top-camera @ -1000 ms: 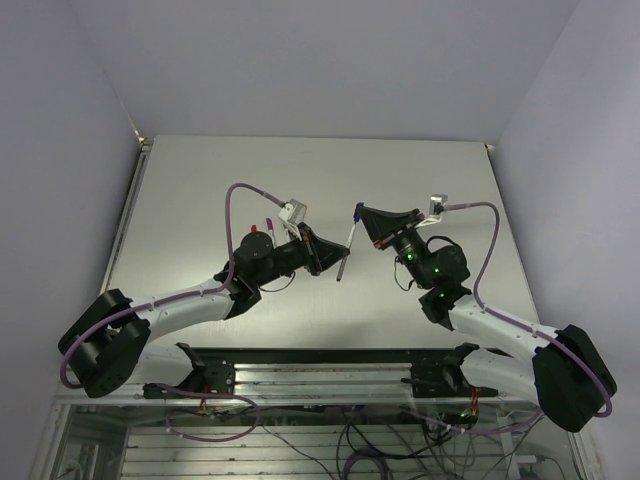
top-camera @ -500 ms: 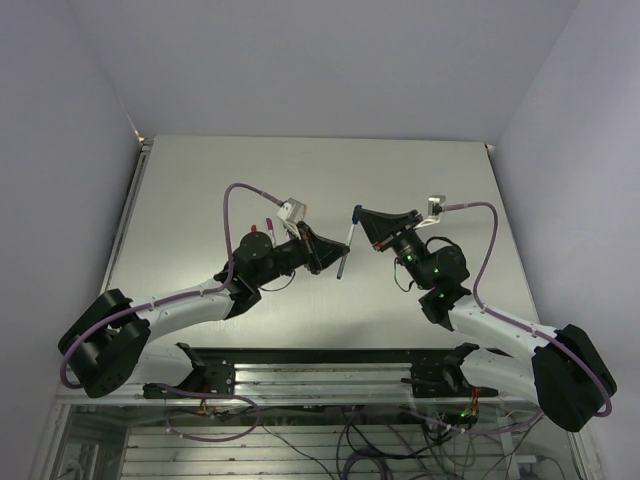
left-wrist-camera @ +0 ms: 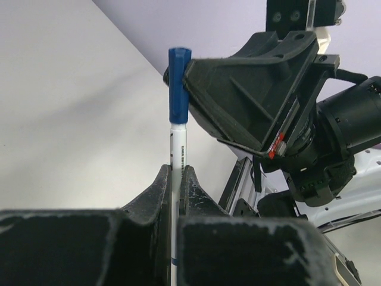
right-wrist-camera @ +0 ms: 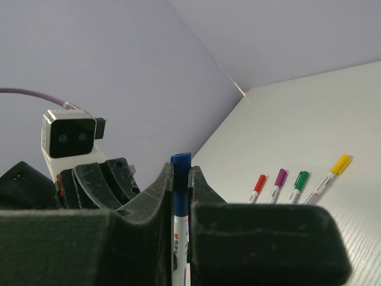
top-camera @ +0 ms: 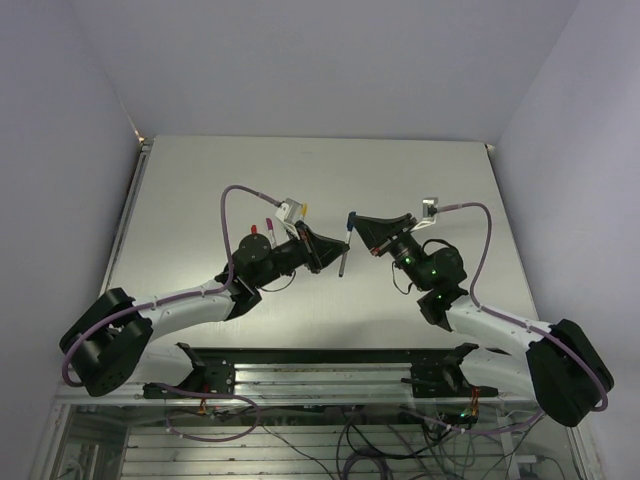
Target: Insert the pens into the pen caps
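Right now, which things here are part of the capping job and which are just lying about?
In hand: blue pen in the left claw; blue cap in the right claw.
Lying about: red pen, magenta pen, green pen, yellow pen, all capped, on the table.

Both arms bend inward, left end effector (top-camera: 332, 254) and right end effector (top-camera: 356, 224) clamped shut, tips close together

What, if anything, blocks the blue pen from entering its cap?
Nothing visible. The blue cap already sits over the end of the pen, in line with it; the left end effector grips the barrel, the right end effector grips the cap.
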You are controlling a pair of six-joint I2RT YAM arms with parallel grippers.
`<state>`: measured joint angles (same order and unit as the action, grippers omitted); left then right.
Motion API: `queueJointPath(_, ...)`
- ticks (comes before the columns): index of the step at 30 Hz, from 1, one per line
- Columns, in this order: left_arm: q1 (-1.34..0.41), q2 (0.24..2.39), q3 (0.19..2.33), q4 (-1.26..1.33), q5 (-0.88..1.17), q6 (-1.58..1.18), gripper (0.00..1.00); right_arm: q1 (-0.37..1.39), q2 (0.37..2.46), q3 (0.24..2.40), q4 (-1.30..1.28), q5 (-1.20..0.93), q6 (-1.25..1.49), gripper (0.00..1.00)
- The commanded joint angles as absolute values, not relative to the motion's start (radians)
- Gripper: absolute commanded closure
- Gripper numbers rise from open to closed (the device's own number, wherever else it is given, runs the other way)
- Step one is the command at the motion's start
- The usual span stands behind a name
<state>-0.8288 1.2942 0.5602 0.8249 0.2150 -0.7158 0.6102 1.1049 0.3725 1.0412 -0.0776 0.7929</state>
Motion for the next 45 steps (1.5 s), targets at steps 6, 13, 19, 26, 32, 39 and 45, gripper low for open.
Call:
queueJointPath(6, -0.834, 1.327, 0.572, 0.966, 0.149, -0.732, 0.93, 0.625, 1.155, 0.368, 1.079, -0.194, 0.836, 1.00)
queueJointPath(13, -0.833, 1.300, 0.591, 0.956, 0.078, -0.704, 0.93, 0.643, 1.144, 0.372, 0.997, -0.211, 0.796, 1.00)
queueJointPath(19, -0.833, 1.253, 0.598, 0.941, 0.003, -0.670, 0.93, 0.671, 1.131, 0.384, 0.890, -0.193, 0.737, 1.00)
queueJointPath(26, -0.830, 1.218, 0.588, 0.960, -0.073, -0.655, 0.93, 0.724, 1.138, 0.409, 0.794, -0.144, 0.680, 1.00)
queueJointPath(32, -0.819, 1.199, 0.583, 0.988, -0.115, -0.643, 0.93, 0.757, 1.134, 0.409, 0.734, -0.108, 0.657, 1.00)
queueJointPath(39, -0.801, 1.187, 0.588, 0.987, -0.127, -0.642, 0.93, 0.796, 1.145, 0.404, 0.714, -0.086, 0.648, 1.00)
queueJointPath(45, -0.794, 1.186, 0.586, 0.946, -0.120, -0.655, 0.93, 0.809, 1.143, 0.428, 0.708, -0.041, 0.623, 1.00)
